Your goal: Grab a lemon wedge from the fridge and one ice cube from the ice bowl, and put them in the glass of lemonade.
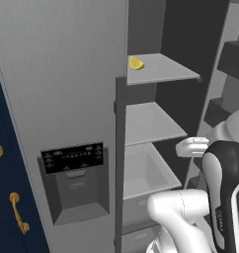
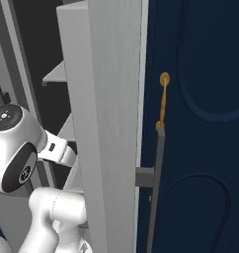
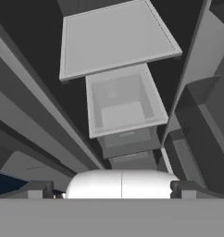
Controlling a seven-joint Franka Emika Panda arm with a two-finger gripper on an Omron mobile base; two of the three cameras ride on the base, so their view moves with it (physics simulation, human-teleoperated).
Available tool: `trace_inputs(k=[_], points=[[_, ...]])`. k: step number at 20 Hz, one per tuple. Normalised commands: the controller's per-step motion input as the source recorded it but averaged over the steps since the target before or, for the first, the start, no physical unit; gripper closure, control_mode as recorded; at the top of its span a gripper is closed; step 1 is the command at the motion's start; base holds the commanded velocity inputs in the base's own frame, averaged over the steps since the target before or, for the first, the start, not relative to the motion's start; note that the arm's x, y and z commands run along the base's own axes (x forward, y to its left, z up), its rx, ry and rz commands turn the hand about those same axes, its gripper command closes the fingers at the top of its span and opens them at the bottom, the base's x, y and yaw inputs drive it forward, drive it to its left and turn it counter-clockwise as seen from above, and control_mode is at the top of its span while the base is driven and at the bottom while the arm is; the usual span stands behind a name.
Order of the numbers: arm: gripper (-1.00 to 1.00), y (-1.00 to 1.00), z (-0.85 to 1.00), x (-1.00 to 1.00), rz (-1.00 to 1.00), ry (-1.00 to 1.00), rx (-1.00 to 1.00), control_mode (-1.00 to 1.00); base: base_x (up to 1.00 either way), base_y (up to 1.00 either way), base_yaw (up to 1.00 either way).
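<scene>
The fridge (image 1: 62, 74) has its right door swung open and its left door, with the black dispenser panel (image 1: 73, 158), closed. A small yellow lemon wedge (image 1: 136, 63) lies toward the back of the top shelf (image 1: 166, 69), at the left of its visible part. My hand (image 1: 192, 147) hangs well below it, level with the white drawer (image 1: 146, 170) and to the drawer's right. In the hand view my gripper (image 3: 113, 190) is open with nothing between its fingertips (image 3: 40, 189), looking at a bare shelf (image 3: 114, 39) and the drawer (image 3: 125, 102). The ice bowl and the glass of lemonade are out of view.
The open fridge door (image 2: 106, 123) with its dark handle (image 2: 156, 188) stands to the arm's right, its door bins (image 1: 235, 59) facing the shelves. Navy cabinets with gold handles (image 1: 15, 212) (image 2: 163, 99) flank the fridge. A middle shelf (image 1: 151, 123) sits between the wedge and the drawer.
</scene>
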Motion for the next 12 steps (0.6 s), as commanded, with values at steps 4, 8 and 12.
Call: trace_inputs(k=[4, 8, 12], points=[[-1.0, 0.0, 0.0, 0.25, 0.0, 0.0, 0.0, -1.0, 0.34, -0.01, 0.0], [-1.0, 0.08, 0.01, 0.39, 0.0, 0.0, 0.0, -1.0, 0.0, 0.0, 0.0], [-1.0, 0.1, 0.16, 0.1, 0.0, -0.08, -0.01, -1.0, 0.0, 0.0, 0.0]])
